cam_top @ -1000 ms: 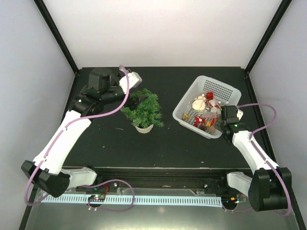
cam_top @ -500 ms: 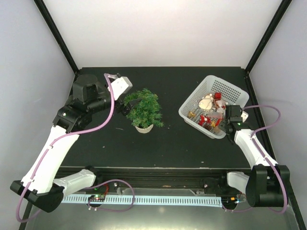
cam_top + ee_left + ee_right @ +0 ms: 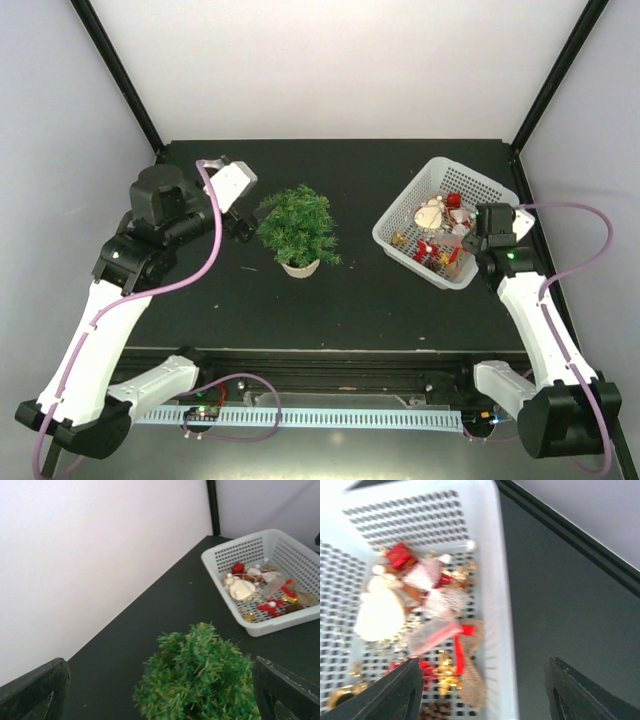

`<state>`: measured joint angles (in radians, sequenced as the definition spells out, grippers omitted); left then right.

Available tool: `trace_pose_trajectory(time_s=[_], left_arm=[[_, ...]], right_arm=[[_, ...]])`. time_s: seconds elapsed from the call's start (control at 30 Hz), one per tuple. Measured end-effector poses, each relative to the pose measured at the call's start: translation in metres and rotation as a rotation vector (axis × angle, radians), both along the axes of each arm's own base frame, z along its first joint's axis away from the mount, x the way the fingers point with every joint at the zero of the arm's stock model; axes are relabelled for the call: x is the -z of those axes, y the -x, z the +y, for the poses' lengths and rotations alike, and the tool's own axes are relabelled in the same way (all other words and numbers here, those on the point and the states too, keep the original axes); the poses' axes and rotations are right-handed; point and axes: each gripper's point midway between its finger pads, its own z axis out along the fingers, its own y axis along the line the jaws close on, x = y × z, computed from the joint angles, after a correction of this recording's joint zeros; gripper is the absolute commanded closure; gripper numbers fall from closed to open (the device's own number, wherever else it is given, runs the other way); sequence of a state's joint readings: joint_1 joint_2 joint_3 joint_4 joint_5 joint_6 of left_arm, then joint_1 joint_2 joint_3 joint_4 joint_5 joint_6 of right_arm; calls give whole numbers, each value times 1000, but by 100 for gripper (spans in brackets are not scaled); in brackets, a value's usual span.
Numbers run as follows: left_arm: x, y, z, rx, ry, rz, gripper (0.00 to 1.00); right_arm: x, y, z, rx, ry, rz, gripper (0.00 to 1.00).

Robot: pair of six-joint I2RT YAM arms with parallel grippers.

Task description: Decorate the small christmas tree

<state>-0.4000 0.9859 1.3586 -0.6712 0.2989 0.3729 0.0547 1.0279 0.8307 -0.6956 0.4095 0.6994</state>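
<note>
The small christmas tree (image 3: 297, 226) stands upright in its whitish pot (image 3: 300, 267) left of the table's middle, with no ornament showing on it. My left gripper (image 3: 243, 220) hovers just left of the tree, open and holding nothing. In the left wrist view the tree's top (image 3: 200, 680) fills the space between the spread fingers (image 3: 35, 692). My right gripper (image 3: 472, 243) is open over the near right rim of the white basket (image 3: 455, 166). In the right wrist view the basket's wall (image 3: 497, 580) runs between the parted fingers (image 3: 395, 690), touching neither.
The basket holds several ornaments: a red gift box (image 3: 400, 555), a cream round piece (image 3: 377, 615), a burlap bow with red ribbon (image 3: 470, 665), gold bits (image 3: 445, 675) and a pine cone (image 3: 437, 711). Black frame posts (image 3: 120, 75) and white walls enclose the table.
My right gripper has opened and risen beside the basket, which shifted right and turned a little. My left arm has drawn back leftward from the tree, still open.
</note>
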Motion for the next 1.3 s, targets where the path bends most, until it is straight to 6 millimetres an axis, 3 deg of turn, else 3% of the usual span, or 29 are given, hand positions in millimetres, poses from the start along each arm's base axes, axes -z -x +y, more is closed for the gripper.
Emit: trace_pose_trajectory(time_s=[0.17,0.3,0.47,0.67,0.93,1.3], left_arm=[[-6,-5,27,-122,0,-18,1],[-13,-19,59,-274,14,-21,1],[-18,-30,97,-452,37,-21,1],[-19,-33,114,-544,38,-25,1],[-16,-33,119,-573,43,-16,1],[-11,-31,123,-587,40,-9,1]], right_arm=[[-37,-28,44,-128,21,-69,33],[-63,-83,100,-239,-4,-98,34],[-43,-140,136,-260,-69,-42,35],[-5,-188,161,-256,-118,32,35],[23,-211,173,-258,-128,90,38],[60,-205,175,-284,-114,174,59]])
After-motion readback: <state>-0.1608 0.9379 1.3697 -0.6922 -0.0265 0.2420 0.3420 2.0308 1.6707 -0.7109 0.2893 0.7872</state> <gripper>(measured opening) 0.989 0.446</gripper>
